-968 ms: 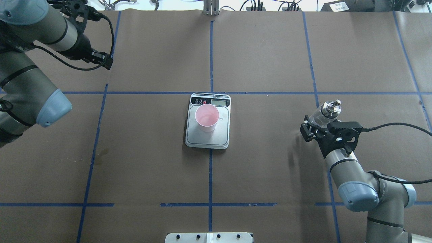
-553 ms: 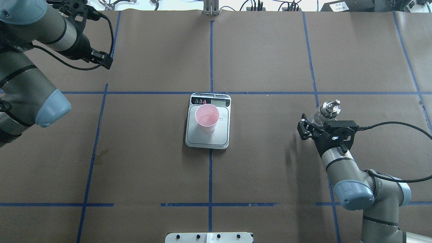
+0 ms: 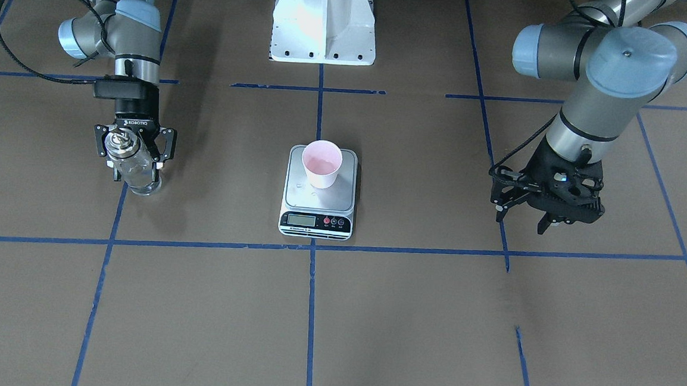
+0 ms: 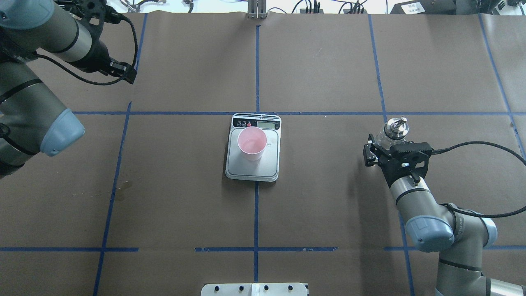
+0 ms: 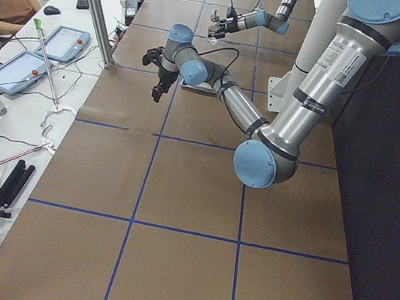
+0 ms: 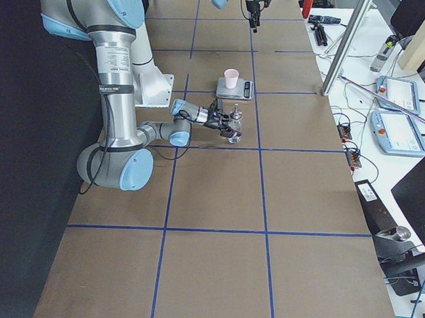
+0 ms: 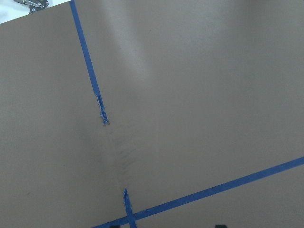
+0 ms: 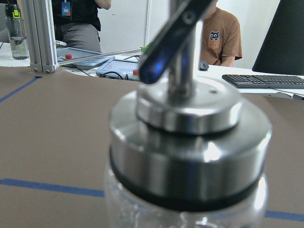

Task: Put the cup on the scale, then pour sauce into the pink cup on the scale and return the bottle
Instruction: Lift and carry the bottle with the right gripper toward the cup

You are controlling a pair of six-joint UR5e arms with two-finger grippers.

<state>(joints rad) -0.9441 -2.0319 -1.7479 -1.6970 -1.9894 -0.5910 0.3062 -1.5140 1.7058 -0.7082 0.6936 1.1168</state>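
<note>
The only legible marking is "ROBOTIQ", on the right pincer (image 3: 134,163).

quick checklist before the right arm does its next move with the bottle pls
1. Is the pink paper cup upright on the scale: ok.
2. Is the right tool shut on the glass bottle, below its metal cap: ok.
3. Is the bottle's base resting on the table: cannot tell.
4. Is the left tool open, empty and well aside from the scale: ok.
5. Is there sauce in the cup: no.
6. Scale display reading: cannot tell, too small.
</note>
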